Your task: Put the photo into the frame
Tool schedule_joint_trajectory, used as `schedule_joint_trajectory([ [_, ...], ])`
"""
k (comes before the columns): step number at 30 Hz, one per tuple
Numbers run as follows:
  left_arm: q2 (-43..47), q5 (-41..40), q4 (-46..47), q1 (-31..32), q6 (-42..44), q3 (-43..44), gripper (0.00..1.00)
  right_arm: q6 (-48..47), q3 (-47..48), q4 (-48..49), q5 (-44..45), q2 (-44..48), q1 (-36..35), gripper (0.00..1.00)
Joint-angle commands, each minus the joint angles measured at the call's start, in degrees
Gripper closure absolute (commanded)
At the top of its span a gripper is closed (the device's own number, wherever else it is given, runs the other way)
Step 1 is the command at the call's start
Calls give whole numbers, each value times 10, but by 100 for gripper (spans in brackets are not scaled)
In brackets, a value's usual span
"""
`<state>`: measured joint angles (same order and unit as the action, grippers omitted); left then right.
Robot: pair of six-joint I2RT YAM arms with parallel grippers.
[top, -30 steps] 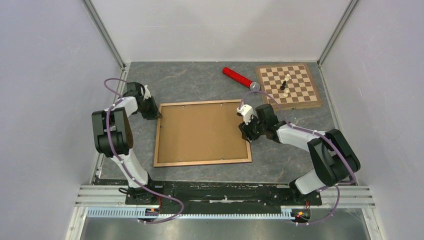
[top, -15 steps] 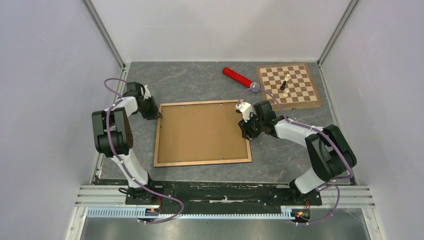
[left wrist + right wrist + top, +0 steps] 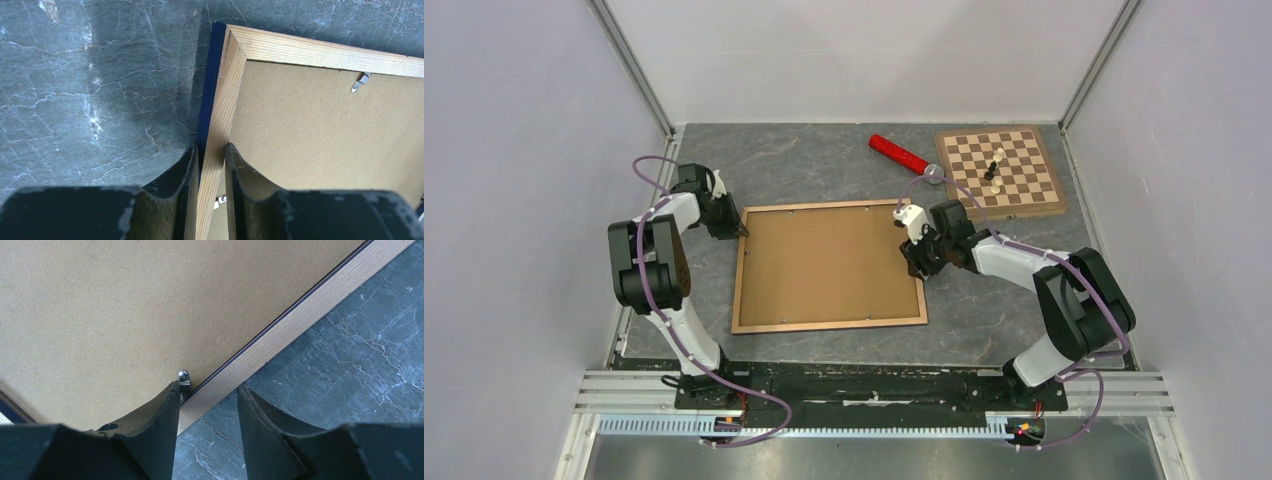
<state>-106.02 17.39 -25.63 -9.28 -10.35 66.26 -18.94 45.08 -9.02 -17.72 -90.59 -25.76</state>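
Observation:
The frame point(image 3: 829, 324) lies face down in the middle of the table, light wood rim up, with a brown fibreboard backing panel point(image 3: 824, 262) set inside it. My left gripper point(image 3: 740, 229) is shut on the frame's left rail near the far left corner; the wrist view shows the wood rail point(image 3: 320, 52) and its dark blue edge pinched between the fingers point(image 3: 175, 175). My right gripper point(image 3: 914, 262) hangs open over the right rail point(image 3: 310, 312), one finger against a small metal clip point(image 3: 184, 376), the other above the table. The photo is hidden.
A wooden chessboard point(image 3: 1001, 172) carrying three pieces point(image 3: 994, 172) sits at the far right. A red cylinder point(image 3: 900, 155) lies just left of it. Grey enclosure walls stand on both sides and at the back.
My right gripper has stayed over the frame's right rail. The left gripper and the frame have stayed put.

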Motion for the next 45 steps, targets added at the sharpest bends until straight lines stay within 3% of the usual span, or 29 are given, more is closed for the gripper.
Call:
schedule_joint_trajectory([
  [1, -25, -9, -32, 6, 15, -4, 98, -28, 3, -13, 6, -15, -6, 57],
  [9, -26, -15, -32, 6, 17, -2, 98, -61, -2, 0, 26, -9, -10, 67],
  [26, -31, -32, -40, 15, 25, 24, 98, -163, -8, -20, 11, -11, -27, 71],
  [32, -30, -31, -40, 17, 25, 22, 98, -42, 23, -23, -46, -18, -12, 43],
  [37, -30, -31, -40, 17, 26, 19, 98, 35, 59, -29, -71, -20, 9, 43],
  [45, -29, -28, -41, 17, 26, 21, 98, 31, 79, -60, -62, -33, 16, 48],
])
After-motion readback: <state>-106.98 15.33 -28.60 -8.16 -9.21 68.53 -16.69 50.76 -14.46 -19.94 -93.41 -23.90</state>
